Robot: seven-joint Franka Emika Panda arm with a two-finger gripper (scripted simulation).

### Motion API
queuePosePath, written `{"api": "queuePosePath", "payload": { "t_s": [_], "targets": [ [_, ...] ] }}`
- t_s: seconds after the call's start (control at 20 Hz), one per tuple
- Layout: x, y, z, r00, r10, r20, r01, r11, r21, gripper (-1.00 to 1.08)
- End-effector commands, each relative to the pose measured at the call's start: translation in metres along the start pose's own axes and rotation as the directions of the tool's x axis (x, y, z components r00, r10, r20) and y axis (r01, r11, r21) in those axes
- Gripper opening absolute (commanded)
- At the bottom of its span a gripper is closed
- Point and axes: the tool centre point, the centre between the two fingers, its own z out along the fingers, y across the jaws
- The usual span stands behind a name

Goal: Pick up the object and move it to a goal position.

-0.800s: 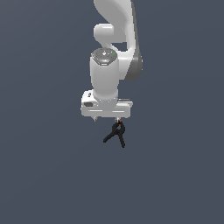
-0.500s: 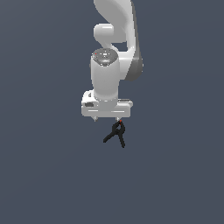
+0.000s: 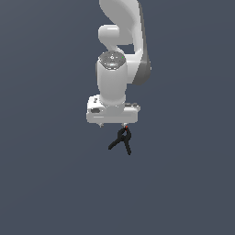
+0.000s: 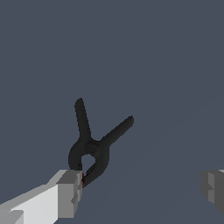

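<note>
The claw [image 4: 142, 188] stands wide apart in the wrist view: one grey finger [image 4: 70, 192] at the lower left of the frame, the other at the lower right edge, with bare floor between them. The clamp [image 4: 94, 146] lies at the left finger, not between the two; its rounded jaw end with a red spot touches or nearly touches that finger's tip, and its two legs splay away toward the frame's middle. In the exterior view the clamp [image 3: 122, 140] sits just below the white hand of the arm [image 3: 112, 87], slightly to the right of centre, legs pointing down and outward in the picture. I judge the step in hand to be the approach before the grasp, since nothing is held. The next move calls for a sideways shift so the clamp's body sits between the fingers, then a descent and a close; closing from here would likely push the clamp aside. The floor [image 3: 46, 183] shows no edge or obstacle in either view, so there is open room on every side. No goal marker is visible.
</note>
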Motion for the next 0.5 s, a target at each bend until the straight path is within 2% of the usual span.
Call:
{"api": "queuePosePath", "payload": {
  "t_s": [0.0, 0.45],
  "targets": [
    [0.000, -0.001, 0.002, 1.000, 0.007, 0.001, -0.007, 1.000, 0.001, 1.00],
    [-0.003, -0.017, 0.031, 0.995, 0.097, 0.008, -0.097, 0.995, 0.011, 1.00]
  ]
}}
